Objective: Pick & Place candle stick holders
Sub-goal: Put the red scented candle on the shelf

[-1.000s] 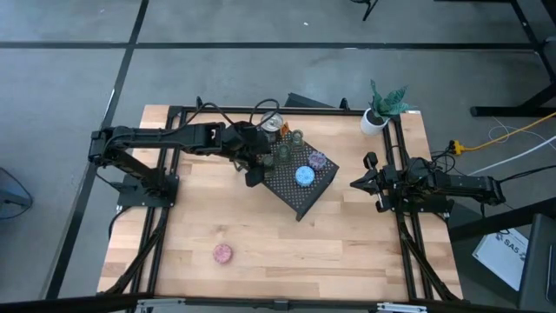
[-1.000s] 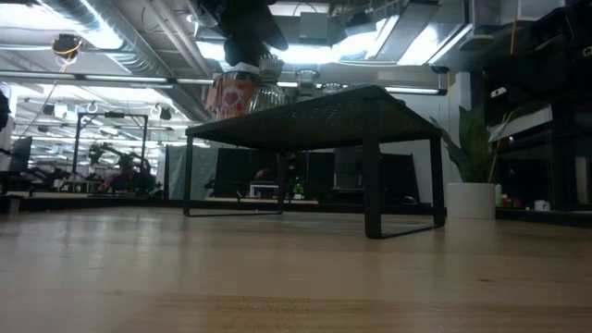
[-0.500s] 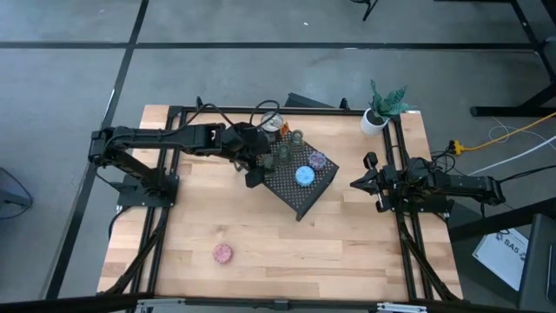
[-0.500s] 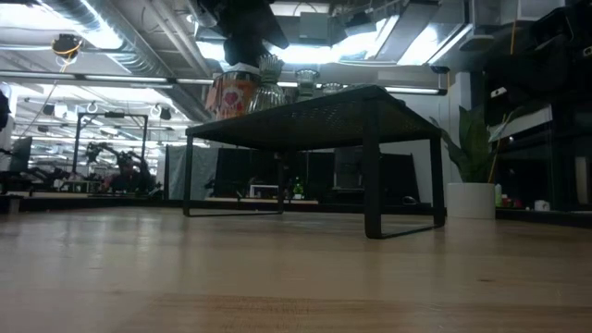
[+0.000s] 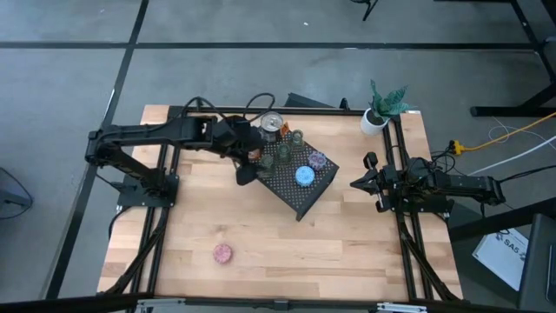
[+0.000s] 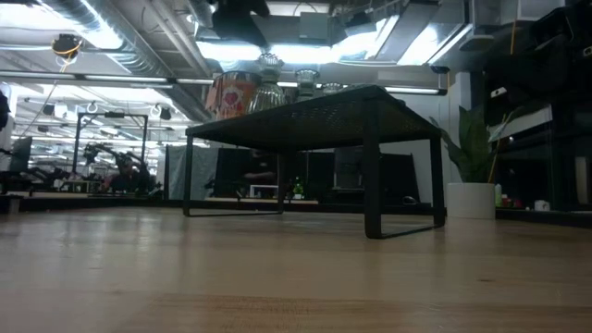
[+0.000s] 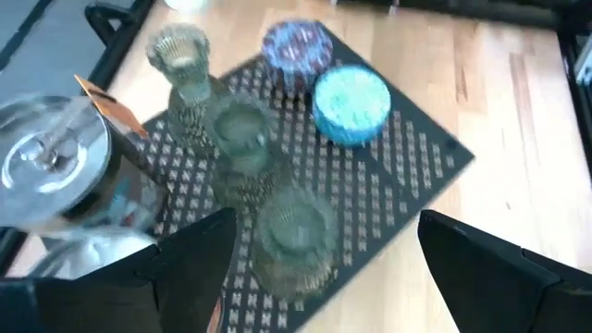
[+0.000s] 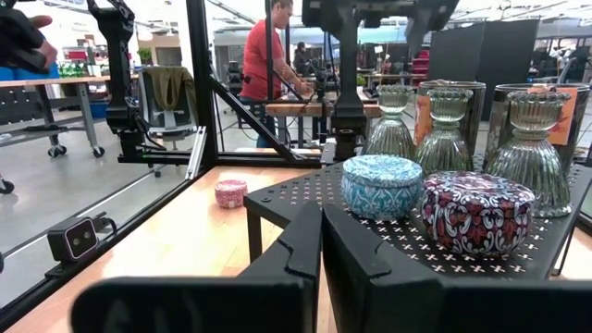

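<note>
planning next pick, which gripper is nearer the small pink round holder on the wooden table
Left. The left gripper hovers by the rack, nearer the pink holder; the right gripper waits farther away.

Even overhead light; the low view is backlit by ceiling lamps (image 6: 277, 46); left wrist view motion-blurred.

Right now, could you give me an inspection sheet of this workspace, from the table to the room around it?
Surface: wooden table, with a black perforated stand set on it.
Job's things: blue holder, purple holder and three green glass holders on the stand; pink holder alone on the table.
Clutter: metal can on the stand; small potted plant at a corner.
Grippers: left gripper open above the stand, holding nothing; right gripper shut, waiting at the table's right side.
Cables: yellow and white cables on the floor.
Surroundings: a person in a red shirt beyond the table.
</note>
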### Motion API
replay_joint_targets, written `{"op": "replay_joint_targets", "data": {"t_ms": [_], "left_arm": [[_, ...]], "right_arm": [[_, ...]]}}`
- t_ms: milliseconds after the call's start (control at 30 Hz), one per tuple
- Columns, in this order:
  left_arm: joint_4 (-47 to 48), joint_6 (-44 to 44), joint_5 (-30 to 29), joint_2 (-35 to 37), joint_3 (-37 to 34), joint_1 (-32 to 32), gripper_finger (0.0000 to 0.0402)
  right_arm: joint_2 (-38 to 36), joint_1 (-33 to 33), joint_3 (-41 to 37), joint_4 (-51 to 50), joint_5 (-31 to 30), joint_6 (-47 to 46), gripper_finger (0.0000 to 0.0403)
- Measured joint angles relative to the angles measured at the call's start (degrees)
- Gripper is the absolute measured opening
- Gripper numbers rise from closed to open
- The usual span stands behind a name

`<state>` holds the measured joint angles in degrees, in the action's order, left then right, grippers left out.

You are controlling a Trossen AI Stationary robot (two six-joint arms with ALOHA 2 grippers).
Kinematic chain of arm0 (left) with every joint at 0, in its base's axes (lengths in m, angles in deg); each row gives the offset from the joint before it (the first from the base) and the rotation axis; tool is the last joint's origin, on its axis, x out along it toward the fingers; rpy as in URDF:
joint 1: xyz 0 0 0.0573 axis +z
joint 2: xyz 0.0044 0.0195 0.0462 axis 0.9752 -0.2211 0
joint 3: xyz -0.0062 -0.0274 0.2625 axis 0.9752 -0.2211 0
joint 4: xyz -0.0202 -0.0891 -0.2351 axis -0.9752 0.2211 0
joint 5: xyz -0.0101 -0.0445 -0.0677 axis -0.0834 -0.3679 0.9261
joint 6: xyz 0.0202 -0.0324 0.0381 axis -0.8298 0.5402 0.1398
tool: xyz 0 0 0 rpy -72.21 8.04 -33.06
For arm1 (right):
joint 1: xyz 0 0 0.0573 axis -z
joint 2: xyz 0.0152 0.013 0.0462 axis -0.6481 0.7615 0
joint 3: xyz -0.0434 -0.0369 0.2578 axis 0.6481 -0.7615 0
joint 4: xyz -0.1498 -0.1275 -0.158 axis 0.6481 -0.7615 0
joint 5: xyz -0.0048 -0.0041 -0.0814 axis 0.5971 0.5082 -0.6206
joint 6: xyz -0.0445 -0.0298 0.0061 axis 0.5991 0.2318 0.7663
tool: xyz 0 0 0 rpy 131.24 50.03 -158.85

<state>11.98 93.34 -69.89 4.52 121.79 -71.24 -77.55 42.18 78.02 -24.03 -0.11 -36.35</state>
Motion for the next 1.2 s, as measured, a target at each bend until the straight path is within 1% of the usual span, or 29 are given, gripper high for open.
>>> {"op": "replay_joint_targets", "data": {"t_ms": [267, 633, 700, 800, 900, 1033, 1200], "left_arm": [[6.8, -0.4, -0.3, 0.9, 0.5, -3.3, 0.0336], [14.6, -0.6, 1.7, 0.9, 0.2, -13.4, 0.0336], [14.6, -0.2, 1.6, 1.1, -1.4, -15.2, 0.0336], [12.8, 1.2, 1.8, 2.4, -5.7, -18.1, 0.0336], [9.3, 2.7, 3.0, 4.0, -10.4, -20.2, 0.0336], [3.9, 3.1, 3.2, 6.7, -16.7, -23.2, 0.0336], [2.5, 5.4, 2.6, 10.1, -22.8, -27.1, 0.0336]], "right_arm": [[0.0, 0.0, 0.0, 0.0, 0.0, 0.0, 0.0016], [0.0, 0.0, 0.0, 0.0, 0.0, 0.0, 0.0016], [0.0, 0.0, 0.0, 0.0, 0.0, 0.0, 0.0016], [0.0, 0.0, 0.0, 0.0, 0.0, 0.0, 0.0016], [0.0, 0.0, 0.0, 0.0, 0.0, 0.0, 0.0016], [0.0, 0.0, 0.0, 0.0, 0.0, 0.0, 0.0016], [0.0, 0.0, 0.0, 0.0, 0.0, 0.0, 0.0016]]}}
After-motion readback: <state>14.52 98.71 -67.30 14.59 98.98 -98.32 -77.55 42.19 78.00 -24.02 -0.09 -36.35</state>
